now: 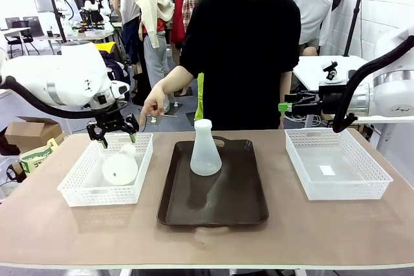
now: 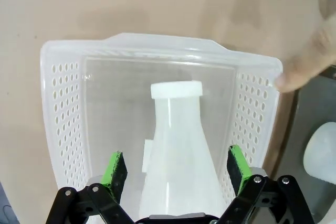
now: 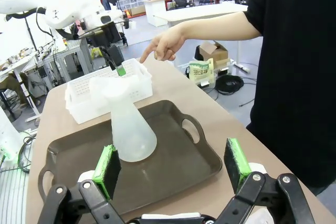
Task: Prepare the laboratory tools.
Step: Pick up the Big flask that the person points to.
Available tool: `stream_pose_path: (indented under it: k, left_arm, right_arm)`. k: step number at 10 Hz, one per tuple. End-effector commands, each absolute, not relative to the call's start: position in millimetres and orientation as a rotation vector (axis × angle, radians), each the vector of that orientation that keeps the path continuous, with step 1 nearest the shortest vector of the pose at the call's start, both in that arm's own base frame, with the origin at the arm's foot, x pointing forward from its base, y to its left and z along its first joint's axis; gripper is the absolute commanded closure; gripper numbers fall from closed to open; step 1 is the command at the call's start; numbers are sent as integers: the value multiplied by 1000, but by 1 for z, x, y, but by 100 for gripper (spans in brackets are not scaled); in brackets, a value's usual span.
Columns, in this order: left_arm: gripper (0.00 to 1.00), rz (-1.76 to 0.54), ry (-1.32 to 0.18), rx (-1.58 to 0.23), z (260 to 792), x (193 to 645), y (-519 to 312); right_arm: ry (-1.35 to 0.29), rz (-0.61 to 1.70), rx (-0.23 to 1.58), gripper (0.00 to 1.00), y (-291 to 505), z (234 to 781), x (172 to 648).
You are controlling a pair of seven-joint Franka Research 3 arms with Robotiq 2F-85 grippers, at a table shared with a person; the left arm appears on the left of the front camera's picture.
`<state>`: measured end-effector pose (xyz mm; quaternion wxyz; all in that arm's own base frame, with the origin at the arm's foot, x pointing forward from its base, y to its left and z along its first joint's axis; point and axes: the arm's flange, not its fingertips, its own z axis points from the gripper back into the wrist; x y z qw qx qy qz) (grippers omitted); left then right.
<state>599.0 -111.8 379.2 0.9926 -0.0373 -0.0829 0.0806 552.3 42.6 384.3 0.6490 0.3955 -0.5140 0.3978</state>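
The left end effector [image 1: 118, 138], jaws apart, is pointed down over the translucent white plastic conical flask [image 1: 119, 167] laid in the white mesh basket [image 1: 72, 191] at nine o'clock. The right end effector [image 1: 286, 103] is held level at two o'clock, also apart.

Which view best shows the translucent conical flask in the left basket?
Left wrist view: the translucent white conical flask lies close below the open left end effector, neck visible. Front view shows mainly its base inside the white mesh basket; right wrist view, distant and partly hidden.
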Motion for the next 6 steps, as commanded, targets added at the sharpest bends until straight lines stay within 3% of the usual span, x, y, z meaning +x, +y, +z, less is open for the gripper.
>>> stream_pose_path:
  k: [1,6]
  left_arm:
    - [0,149,-159,-42,372,613,-121]
    - [0,149,-191,-39,356,620,-117]
  right_arm:
    - [-1147,904,889,0,43,385,552]
    - [-1147,904,889,0,43,385,552]
